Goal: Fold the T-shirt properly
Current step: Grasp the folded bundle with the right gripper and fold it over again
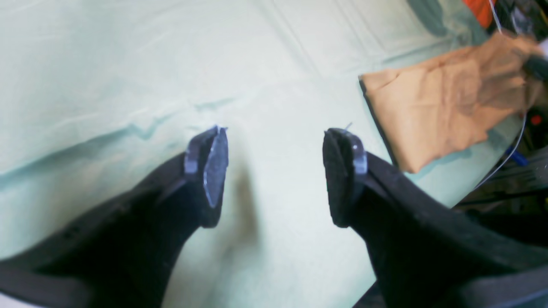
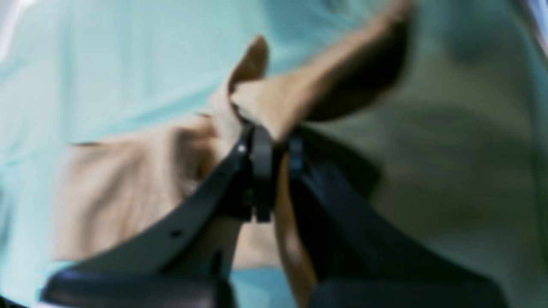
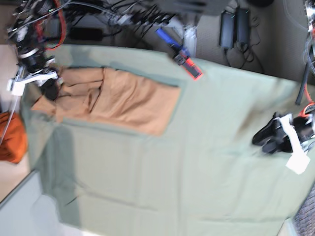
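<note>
The right hand (image 2: 274, 145) pinches the soft, floppy shirt (image 3: 123, 101) at its edge; the left hand (image 1: 274, 171) is released.

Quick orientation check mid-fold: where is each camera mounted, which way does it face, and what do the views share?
Left wrist: behind the open left gripper, facing down at the pale green sheet; T-shirt at far right.
Right wrist: behind the right gripper, shut on T-shirt cloth.
Base: overhead, looking down on the sheet, T-shirt and both arms at the side edges.
Shared: T-shirt and sheet appear in all three.
</note>
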